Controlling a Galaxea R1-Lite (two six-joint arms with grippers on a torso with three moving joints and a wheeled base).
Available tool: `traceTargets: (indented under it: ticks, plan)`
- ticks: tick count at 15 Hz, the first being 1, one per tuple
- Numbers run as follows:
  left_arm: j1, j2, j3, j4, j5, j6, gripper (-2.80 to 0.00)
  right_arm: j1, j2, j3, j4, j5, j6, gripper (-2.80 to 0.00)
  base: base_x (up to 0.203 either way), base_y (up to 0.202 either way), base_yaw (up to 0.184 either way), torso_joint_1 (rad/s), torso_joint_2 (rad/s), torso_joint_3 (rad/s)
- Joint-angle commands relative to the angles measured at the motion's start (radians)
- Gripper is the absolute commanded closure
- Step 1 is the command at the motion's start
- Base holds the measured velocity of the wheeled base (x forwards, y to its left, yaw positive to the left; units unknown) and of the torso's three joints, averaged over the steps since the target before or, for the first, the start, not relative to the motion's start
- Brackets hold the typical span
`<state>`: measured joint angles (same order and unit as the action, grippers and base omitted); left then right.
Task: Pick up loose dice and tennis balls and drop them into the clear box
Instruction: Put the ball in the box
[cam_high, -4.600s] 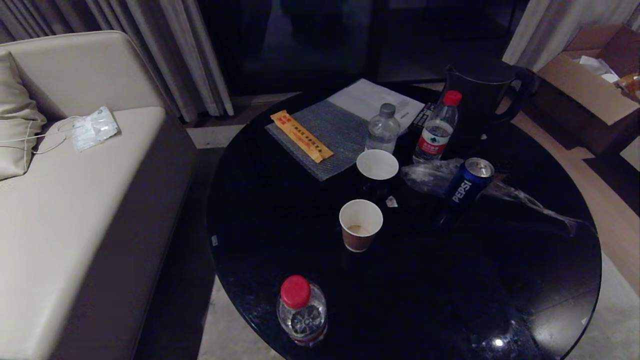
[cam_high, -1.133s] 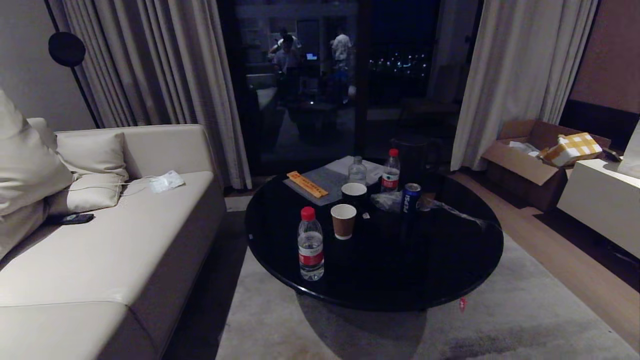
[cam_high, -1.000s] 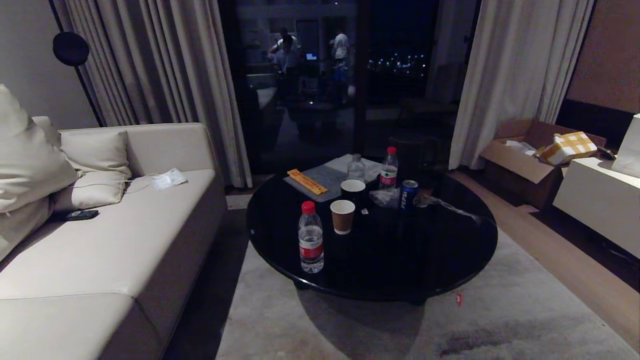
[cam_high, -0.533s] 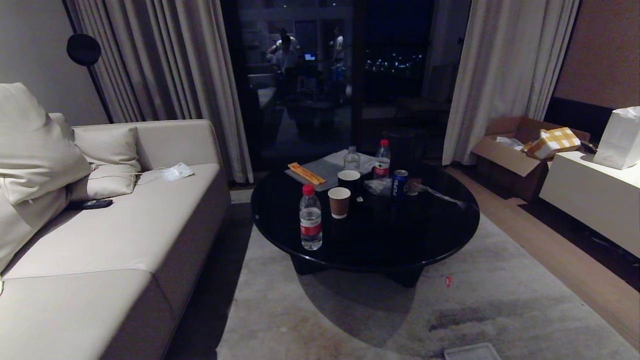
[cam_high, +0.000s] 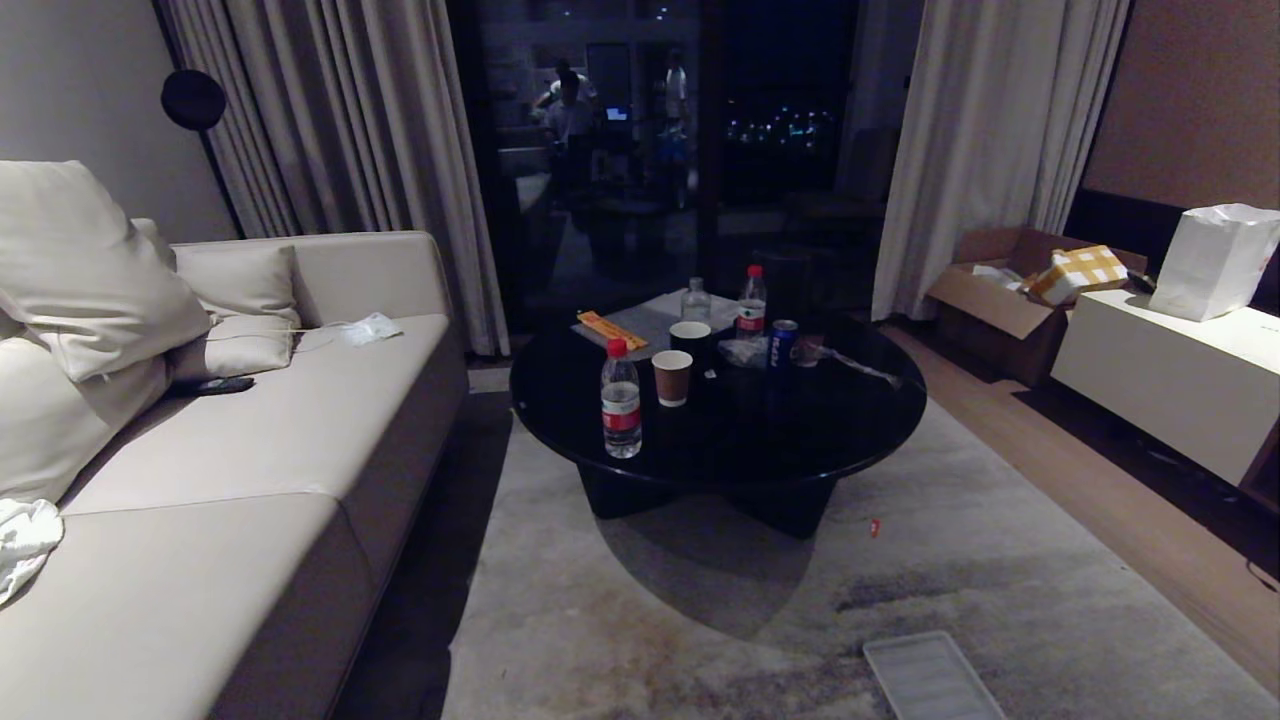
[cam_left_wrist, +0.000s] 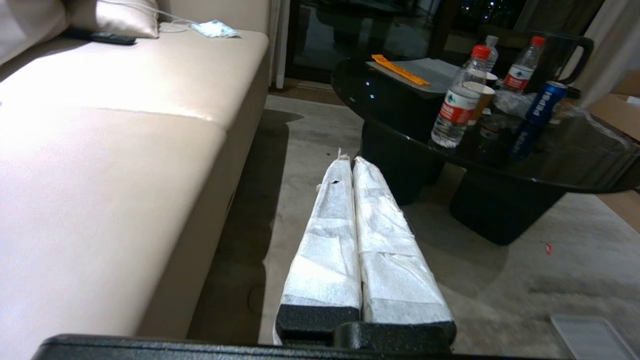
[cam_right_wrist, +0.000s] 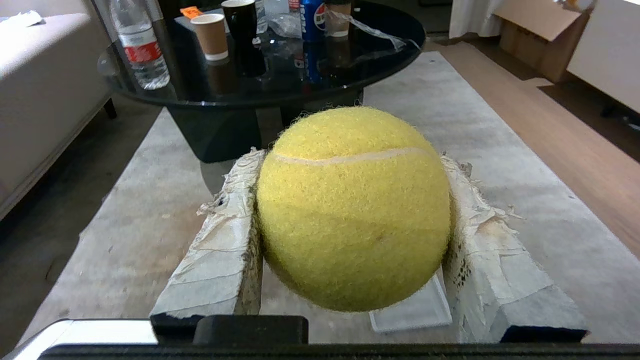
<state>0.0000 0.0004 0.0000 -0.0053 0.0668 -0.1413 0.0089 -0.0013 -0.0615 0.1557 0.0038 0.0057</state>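
Right gripper (cam_right_wrist: 350, 220): clamped on a tennis ball (cam_right_wrist: 352, 207); taped fingers (cam_right_wrist: 222, 250) press on both sides of it, spread about a ball's width. It does not show in the head view.
Ball: fills the gap between the right fingers, white seam running across its upper part, carried above the rug (cam_right_wrist: 150, 200).
Left gripper (cam_left_wrist: 350, 165): taped fingers (cam_left_wrist: 327, 240) pressed flat together, nothing between them; pointing out over the rug, with the sofa (cam_left_wrist: 100, 140) to one side and the table (cam_left_wrist: 550, 170) ahead on the other.
Clear panel (cam_high: 925, 675): flat whitish ribbed piece on the rug, at the near right edge of the head view. In the right wrist view a pale flat edge (cam_right_wrist: 415, 307) shows just under the ball, below the right gripper. Whether it is the box or a lid, cannot tell.
Dice: none to be seen.
Table: round, black, ahead of both grippers, well apart from them.
On the table: nearest bottle (cam_high: 620, 400) with red cap, paper cup (cam_high: 672, 377) beside it, dark mug (cam_high: 690, 340), blue can (cam_high: 782, 343), two more bottles farther back.
Beyond the right gripper, to the right: open carton (cam_high: 1010, 295), white cabinet (cam_high: 1160, 385) with a white bag (cam_high: 1210, 260) on it.
Sofa: beige, left of the table, with cushions (cam_high: 90, 270).
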Motion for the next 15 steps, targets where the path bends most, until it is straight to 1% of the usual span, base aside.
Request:
traceTargets:
  ticks: [1, 10, 15]
  plan:
    - [0.000, 0.001, 0.002, -0.001, 0.001, -0.001, 0.00, 0.000, 0.001, 0.000, 0.001, 0.001, 0.000, 0.00, -0.190, 0.000, 0.004, 0.002, 0.00, 0.006]
    - [0.000, 0.001, 0.002, -0.001, 0.001, -0.001, 0.00, 0.000, 0.001, 0.000, 0.001, -0.001, 0.000, 0.00, -0.175, 0.000, -0.001, 0.003, 0.00, 0.003]
    - [0.000, 0.001, 0.002, -0.001, 0.000, -0.001, 0.00, 0.000, 0.001, 0.000, 0.001, 0.001, 0.002, 0.00, 0.000, 0.000, 0.000, 0.000, 0.00, 0.000]
